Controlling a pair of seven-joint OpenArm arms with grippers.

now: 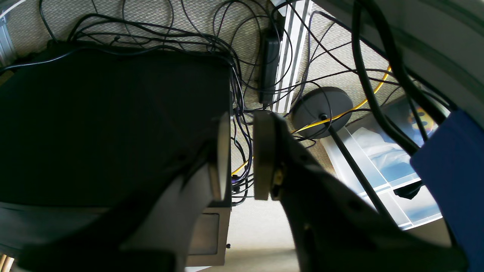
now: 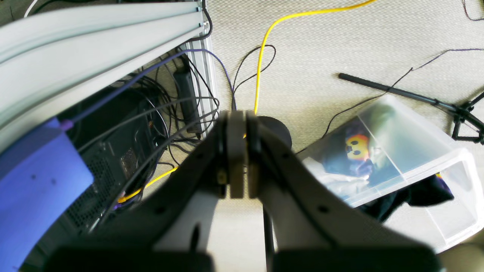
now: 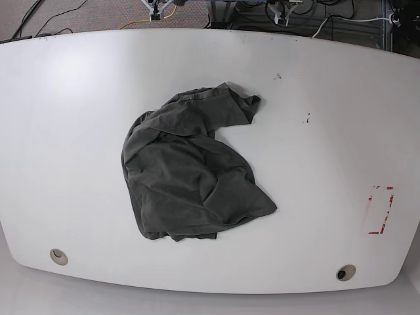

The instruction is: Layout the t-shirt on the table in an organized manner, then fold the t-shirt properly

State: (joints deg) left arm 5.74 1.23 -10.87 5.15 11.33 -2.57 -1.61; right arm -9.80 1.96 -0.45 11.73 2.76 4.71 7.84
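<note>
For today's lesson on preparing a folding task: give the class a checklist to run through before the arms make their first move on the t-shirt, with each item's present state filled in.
1. T-shirt fully on the table: ok, crumpled in a heap near the middle.
2. T-shirt laid out flat: not ok, bunched and wrinkled.
3. Left gripper free of cloth: ok, jaws slightly apart, nothing between them.
4. Right gripper ready to grasp: not ok, jaws shut and empty.
5. Arms over the table: not ok, only the gripper tips show in the base view, beyond the table's far edge; both wrist cameras see floor and cables.
6. Collar and sleeves identifiable: cannot tell from the heap.
</note>
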